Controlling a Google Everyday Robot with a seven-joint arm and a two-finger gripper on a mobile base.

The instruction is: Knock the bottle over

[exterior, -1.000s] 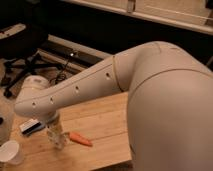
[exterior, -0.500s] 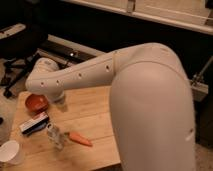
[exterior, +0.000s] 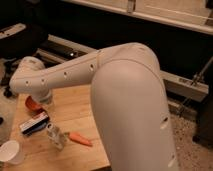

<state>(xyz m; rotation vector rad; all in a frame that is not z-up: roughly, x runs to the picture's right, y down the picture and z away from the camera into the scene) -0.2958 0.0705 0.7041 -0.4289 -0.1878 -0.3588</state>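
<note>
The bottle (exterior: 56, 136) is small, clear plastic with a pale top. It stands on the wooden table (exterior: 75, 110) near the front edge, next to an orange carrot (exterior: 80, 139). My white arm (exterior: 75, 75) reaches from the right across the table to the left. The gripper (exterior: 45, 98) hangs below the wrist above the table's back left part, over the red bowl. It is apart from the bottle, up and behind it. Most of the gripper is hidden by the wrist.
A red bowl (exterior: 32, 105) sits at the table's back left. A flat black-and-white box (exterior: 34, 123) lies left of the bottle. A white paper cup (exterior: 11, 152) stands at the front left corner. An office chair (exterior: 15, 35) is behind the table.
The wrist and gripper have drawn back from beside the bottle toward the table's back left. The bottle stands where it was.
</note>
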